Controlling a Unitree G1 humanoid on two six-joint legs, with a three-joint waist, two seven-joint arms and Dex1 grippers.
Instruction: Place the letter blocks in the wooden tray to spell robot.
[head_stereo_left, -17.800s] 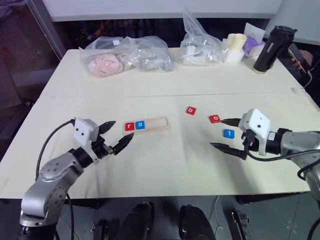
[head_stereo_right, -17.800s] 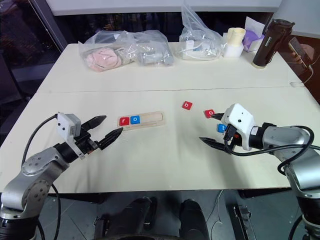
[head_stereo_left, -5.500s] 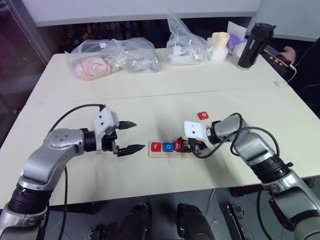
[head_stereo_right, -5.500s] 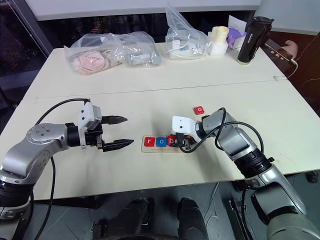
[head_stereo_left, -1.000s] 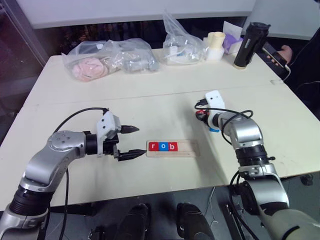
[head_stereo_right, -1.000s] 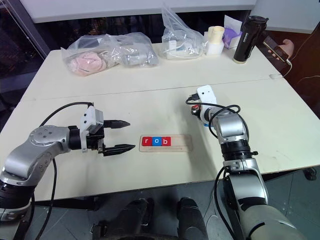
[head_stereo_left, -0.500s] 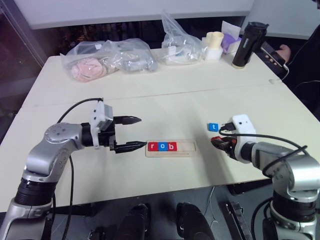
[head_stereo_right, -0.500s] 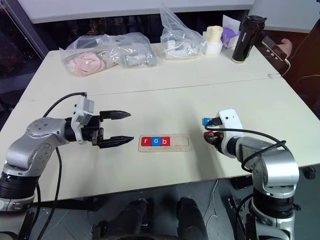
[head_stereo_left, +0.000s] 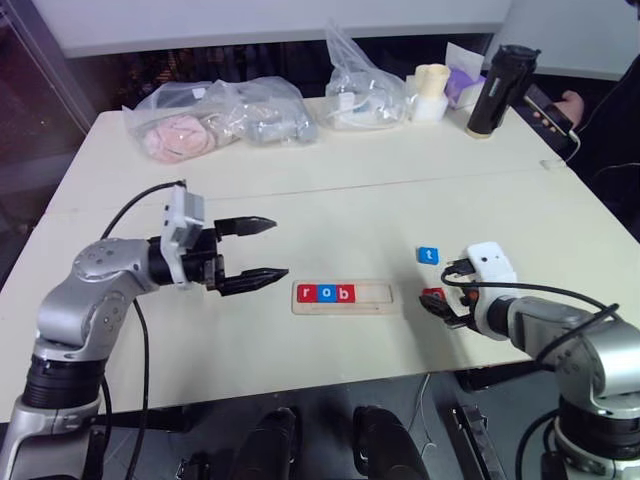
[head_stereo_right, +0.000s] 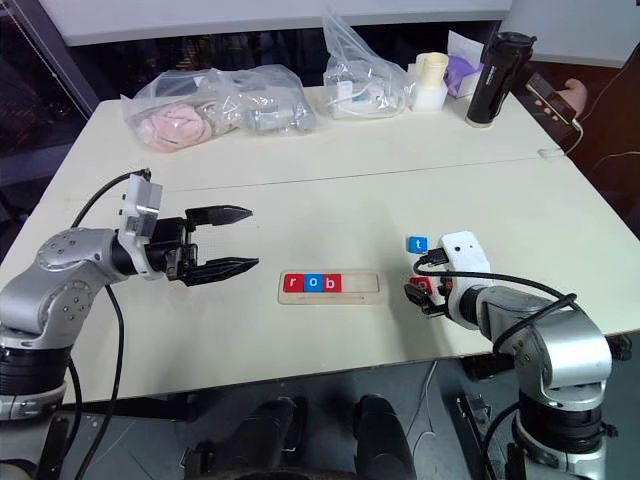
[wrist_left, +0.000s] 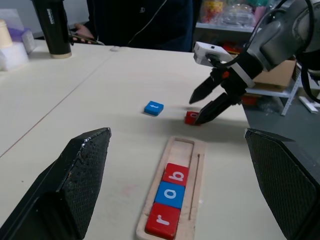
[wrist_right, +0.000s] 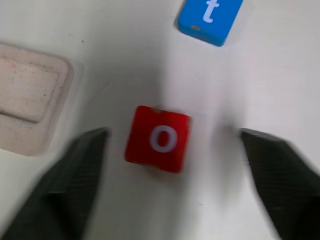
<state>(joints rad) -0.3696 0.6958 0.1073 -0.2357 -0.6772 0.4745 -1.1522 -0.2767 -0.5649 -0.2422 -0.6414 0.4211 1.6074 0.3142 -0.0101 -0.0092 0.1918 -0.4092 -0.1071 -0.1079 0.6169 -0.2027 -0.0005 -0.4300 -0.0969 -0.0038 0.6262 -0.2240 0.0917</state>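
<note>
The wooden tray (head_stereo_left: 345, 298) lies near the middle of the cream table (head_stereo_left: 330, 205), its long side running across the head view. Three letter blocks fill its left end: a red r (head_stereo_left: 307, 293), a blue o (head_stereo_left: 325, 293) and a red b (head_stereo_left: 344, 293), touching one another, while the right part of the tray is bare wood. At about 3 o'clock from the tray, just off its right end, a red o block (wrist_right: 159, 138) lies flat on the table between the spread fingers of the right gripper (head_stereo_left: 441, 302), which stands released and does not touch it. A blue t block (head_stereo_left: 428, 255) lies at about 12 o'clock from the red o, a little apart. At 9 o'clock from the tray the left gripper (head_stereo_left: 260, 250) hangs above the table with its two black fingers wide apart and nothing between them, pointing toward the tray.
</note>
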